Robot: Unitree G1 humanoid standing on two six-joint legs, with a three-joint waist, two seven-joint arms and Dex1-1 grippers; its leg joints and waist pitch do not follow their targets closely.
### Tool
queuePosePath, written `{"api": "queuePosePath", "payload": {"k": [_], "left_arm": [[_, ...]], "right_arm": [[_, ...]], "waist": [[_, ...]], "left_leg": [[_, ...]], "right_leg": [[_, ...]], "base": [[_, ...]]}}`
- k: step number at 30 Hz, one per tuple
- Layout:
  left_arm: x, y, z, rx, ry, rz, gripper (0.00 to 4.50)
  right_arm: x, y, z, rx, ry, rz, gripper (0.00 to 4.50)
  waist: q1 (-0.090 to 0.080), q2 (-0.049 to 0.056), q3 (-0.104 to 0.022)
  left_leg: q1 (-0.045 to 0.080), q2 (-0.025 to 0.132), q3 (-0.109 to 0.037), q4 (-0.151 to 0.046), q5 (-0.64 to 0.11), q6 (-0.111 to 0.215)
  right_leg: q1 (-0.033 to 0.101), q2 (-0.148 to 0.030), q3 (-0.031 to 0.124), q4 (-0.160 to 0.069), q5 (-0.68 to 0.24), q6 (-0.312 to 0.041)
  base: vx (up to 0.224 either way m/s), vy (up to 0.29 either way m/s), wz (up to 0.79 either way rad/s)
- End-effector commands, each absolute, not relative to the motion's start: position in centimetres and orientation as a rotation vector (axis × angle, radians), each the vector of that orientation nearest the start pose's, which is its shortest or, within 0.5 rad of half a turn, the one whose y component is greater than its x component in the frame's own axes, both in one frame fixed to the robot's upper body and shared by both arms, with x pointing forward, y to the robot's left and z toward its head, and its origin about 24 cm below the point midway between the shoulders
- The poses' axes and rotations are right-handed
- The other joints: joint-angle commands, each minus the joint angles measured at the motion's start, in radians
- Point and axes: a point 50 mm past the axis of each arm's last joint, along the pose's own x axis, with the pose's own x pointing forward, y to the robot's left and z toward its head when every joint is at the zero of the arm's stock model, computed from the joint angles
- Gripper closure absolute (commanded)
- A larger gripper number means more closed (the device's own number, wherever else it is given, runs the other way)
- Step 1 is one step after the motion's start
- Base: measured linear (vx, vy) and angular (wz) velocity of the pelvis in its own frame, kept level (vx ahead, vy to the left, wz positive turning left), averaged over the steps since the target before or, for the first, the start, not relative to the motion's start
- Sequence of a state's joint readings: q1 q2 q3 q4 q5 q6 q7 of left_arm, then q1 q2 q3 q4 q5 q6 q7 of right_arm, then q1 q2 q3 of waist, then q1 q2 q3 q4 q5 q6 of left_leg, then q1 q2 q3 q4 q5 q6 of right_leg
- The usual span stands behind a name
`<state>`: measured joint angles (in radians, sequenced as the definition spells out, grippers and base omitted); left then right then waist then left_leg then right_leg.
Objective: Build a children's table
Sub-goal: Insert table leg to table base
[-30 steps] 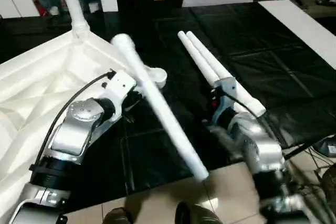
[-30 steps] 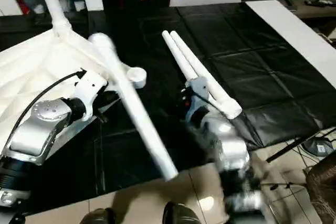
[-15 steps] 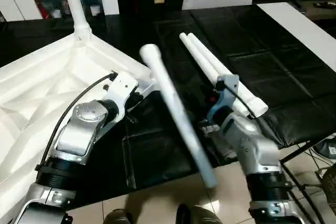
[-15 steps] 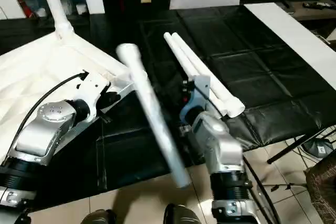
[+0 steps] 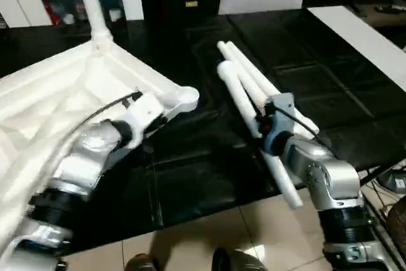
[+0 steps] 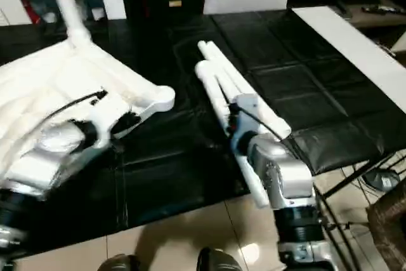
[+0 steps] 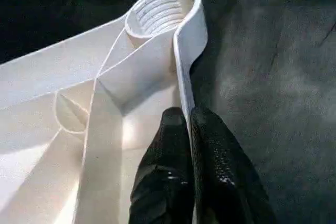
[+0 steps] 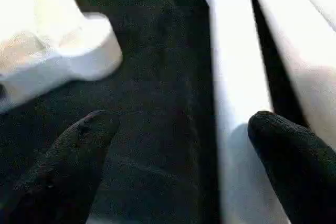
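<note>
While your left gripper [image 7: 188, 121] stays pinched on the tabletop [image 5: 57, 103] rim beside its corner socket [image 7: 160, 9], your right gripper [image 8: 178, 145] spread wide, 3 legs [image 5: 254, 90] on black mat [image 5: 190, 176], 1 leg [image 5: 92, 4] upright in tabletop

From the head we look forward and down over both forearms through two eyes set slightly apart; both take in the same black desk [image 5: 317, 74], the upturned tabletop [image 5: 57, 99] on our left and the loose legs [image 5: 254, 80] at centre. Our left wrist camera sits close behind the left tool [image 7: 188, 116], facing the tabletop's corner socket [image 7: 160, 9]. Our right wrist camera looks along the right tool [image 8: 178, 124], very near, sharing that socket [image 8: 92, 40] and the loose legs
</note>
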<state>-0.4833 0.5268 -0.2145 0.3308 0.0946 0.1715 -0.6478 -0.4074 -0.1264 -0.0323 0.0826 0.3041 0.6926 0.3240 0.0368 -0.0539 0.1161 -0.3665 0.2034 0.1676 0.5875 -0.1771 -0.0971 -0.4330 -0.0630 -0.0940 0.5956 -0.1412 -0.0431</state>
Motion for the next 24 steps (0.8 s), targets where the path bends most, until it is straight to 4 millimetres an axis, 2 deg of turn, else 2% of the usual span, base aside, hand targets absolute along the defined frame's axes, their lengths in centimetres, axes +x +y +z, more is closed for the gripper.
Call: {"api": "queuePosePath", "payload": {"k": [1, 4, 5, 7, 9, 15, 17, 20, 24], "left_arm": [[32.5, 19.2, 7.2, 0.73, 0.317, -0.743, 4.5], [32.4, 19.4, 7.2, 0.796, 0.281, -0.841, 4.5], [32.5, 19.4, 7.4, 0.806, 0.26, -0.87, 4.5], [32.6, 19.5, 7.6, 0.816, 0.236, -0.914, 4.5], [32.6, 19.6, 7.7, 0.834, 0.216, -0.959, 4.5], [32.3, 20.3, 7.9, 0.829, 0.226, -1.078, 4.5], [32.3, 20.5, 8.2, 0.804, 0.217, -1.088, 4.06], [32.5, 20.6, 8.9, 0.754, 0.186, -1.078, 3.71], [32.5, 20.8, 10.1, 0.712, 0.131, -1.05, 3.5]], "right_arm": [[31.7, -12.4, 9.2, 0.217, 0.3, 0.507, 0.02], [31.7, -12.2, 10.0, 0.227, 0.265, 0.543, 0.02], [31.8, -12.2, 10.1, 0.227, 0.26, 0.543, 0.02], [31.9, -12.3, 10.2, 0.22, 0.255, 0.532, 0.02], [32.0, -12.5, 10.3, 0.231, 0.25, 0.524, 0.02], [32.4, -13.9, 10.0, 0.139, 0.332, 0.388, 0.02], [32.3, -14.2, 9.7, 0.123, 0.367, 0.359, 0.0], [32.1, -14.4, 9.2, 0.096, 0.414, 0.355, 0.0], [32.1, -14.8, 7.7, 0.047, 0.512, 0.335, 0.0]], "waist": [[0.005, 0.018, -0.089], [0.009, 0.016, -0.092], [0.009, 0.014, -0.095], [0.013, 0.018, -0.097], [0.022, 0.015, -0.098], [0.032, 0.014, -0.102], [0.035, 0.013, -0.103], [0.036, 0.01, -0.103], [0.037, 0.007, -0.104]], "left_leg": [[0.007, 0.015, -0.004, -0.065, -0.175, 0.028], [0.008, 0.016, -0.003, -0.064, -0.167, 0.017], [0.009, 0.021, -0.003, -0.066, -0.155, 0.012], [0.012, 0.022, -0.003, -0.066, -0.145, 0.008], [0.015, 0.022, 0.0, -0.066, -0.142, 0.004], [0.018, 0.023, 0.002, -0.067, -0.129, -0.026], [0.017, 0.022, 0.003, -0.067, -0.133, -0.029], [0.016, 0.023, 0.002, -0.066, -0.152, -0.031], [0.015, 0.023, 0.003, -0.064, -0.151, -0.036]], "right_leg": [[0.068, -0.07, 0.056, -0.084, -0.384, -0.062], [0.067, -0.069, 0.058, -0.08, -0.37, -0.063], [0.068, -0.071, 0.06, -0.073, -0.343, -0.073], [0.066, -0.07, 0.061, -0.068, -0.301, -0.09], [0.065, -0.071, 0.063, -0.066, -0.272, -0.107], [0.068, -0.073, 0.066, -0.054, -0.241, -0.121], [0.07, -0.074, 0.067, -0.054, -0.245, -0.121], [0.072, -0.077, 0.066, -0.057, -0.279, -0.112], [0.073, -0.078, 0.067, -0.055, -0.287, -0.115]], "base": [[0.0, 0.0, 0.0], [0.0, 0.0, 0.0], [0.0, 0.0, 0.0], [0.0, 0.0, 0.0], [0.0, 0.0, 0.0], [0.0, 0.0, 0.0], [0.0, 0.0, 0.0], [0.0, 0.0, 0.0], [0.0, 0.0, 0.0]]}}
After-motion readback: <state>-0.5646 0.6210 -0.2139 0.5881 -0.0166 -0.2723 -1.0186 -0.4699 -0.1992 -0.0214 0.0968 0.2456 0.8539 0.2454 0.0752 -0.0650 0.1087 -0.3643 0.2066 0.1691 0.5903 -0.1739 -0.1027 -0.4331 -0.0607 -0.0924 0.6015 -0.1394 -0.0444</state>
